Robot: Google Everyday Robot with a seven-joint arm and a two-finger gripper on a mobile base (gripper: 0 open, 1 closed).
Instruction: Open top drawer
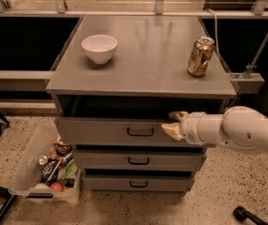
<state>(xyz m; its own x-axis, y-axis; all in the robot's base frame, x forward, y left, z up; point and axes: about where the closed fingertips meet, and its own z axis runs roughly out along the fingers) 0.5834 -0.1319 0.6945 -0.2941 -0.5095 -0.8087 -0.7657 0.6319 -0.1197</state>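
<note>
The top drawer [106, 131] is the uppermost and widest of three grey drawers in a grey cabinet. It stands pulled out a little, with a dark gap above its front, and its black bar handle [140, 132] is at the centre. My gripper [174, 123] is at the drawer front's upper edge, just right of the handle. Its two tan fingers are closed, one [177, 115] over the edge and one [171, 131] in front of the panel. It is not on the handle.
A white bowl [99, 47] and a gold can [200, 56] stand on the cabinet top [145, 55]. Two smaller drawers [138, 161] sit below, closed. A clear plastic bin [40, 170] of items lies on the floor at the cabinet's left. A caster [241, 213] is at lower right.
</note>
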